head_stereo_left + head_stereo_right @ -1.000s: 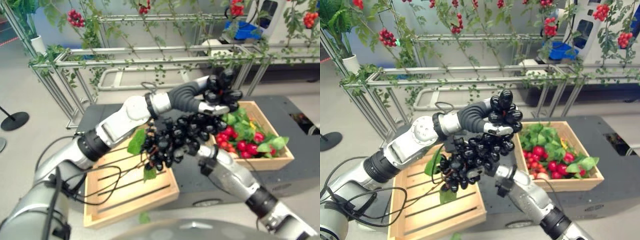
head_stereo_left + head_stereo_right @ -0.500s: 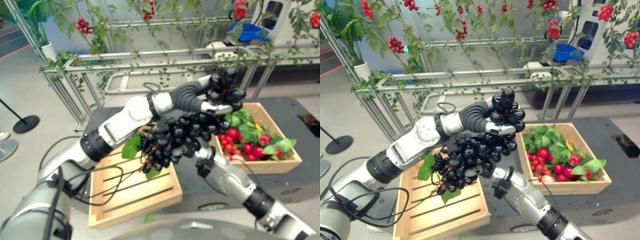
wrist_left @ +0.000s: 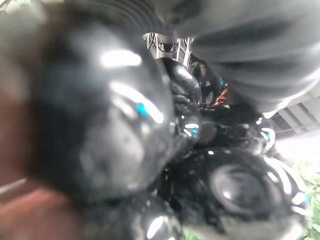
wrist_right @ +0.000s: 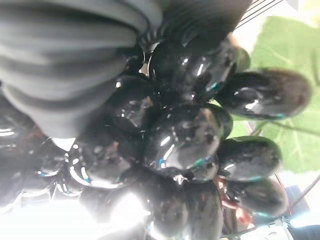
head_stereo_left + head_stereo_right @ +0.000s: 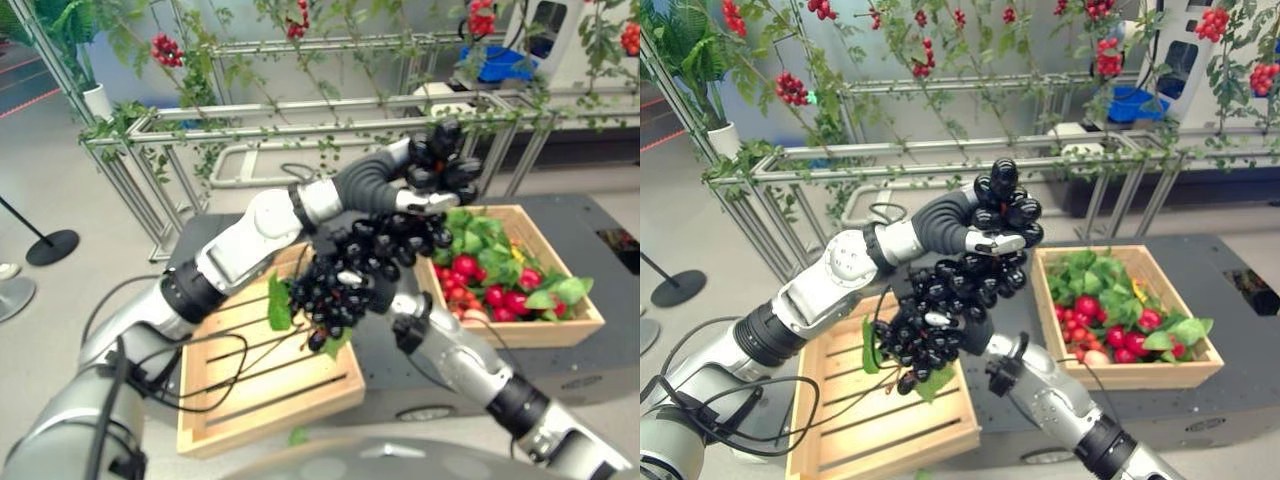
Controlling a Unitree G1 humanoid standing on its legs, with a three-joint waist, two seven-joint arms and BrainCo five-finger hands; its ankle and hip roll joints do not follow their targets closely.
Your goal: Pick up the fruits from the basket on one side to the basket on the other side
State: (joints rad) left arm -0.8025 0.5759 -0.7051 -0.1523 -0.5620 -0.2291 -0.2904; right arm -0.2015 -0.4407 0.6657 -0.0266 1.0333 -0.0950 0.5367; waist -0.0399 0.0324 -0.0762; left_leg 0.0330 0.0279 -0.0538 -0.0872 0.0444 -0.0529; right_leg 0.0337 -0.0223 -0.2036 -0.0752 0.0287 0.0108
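Observation:
A big bunch of black grapes with green leaves hangs in the air between the two baskets, over the right edge of the empty wooden basket. My left hand reaches across from the left and is shut on the top of the bunch, with grapes bulging above it. Up from the lower right comes my right hand, pressed into the underside of the bunch, which buries it. The other wooden basket on the right holds red fruits and green leaves. Both wrist views show glossy grapes right against the hands.
Both baskets sit on a dark low platform. Behind it runs a metal frame hung with vines and red berry clusters. A round black stand base lies on the floor at the left.
The bunch's lower end and its leaf have swung slightly to the right and down. My left hand has barely moved at the top of the bunch.

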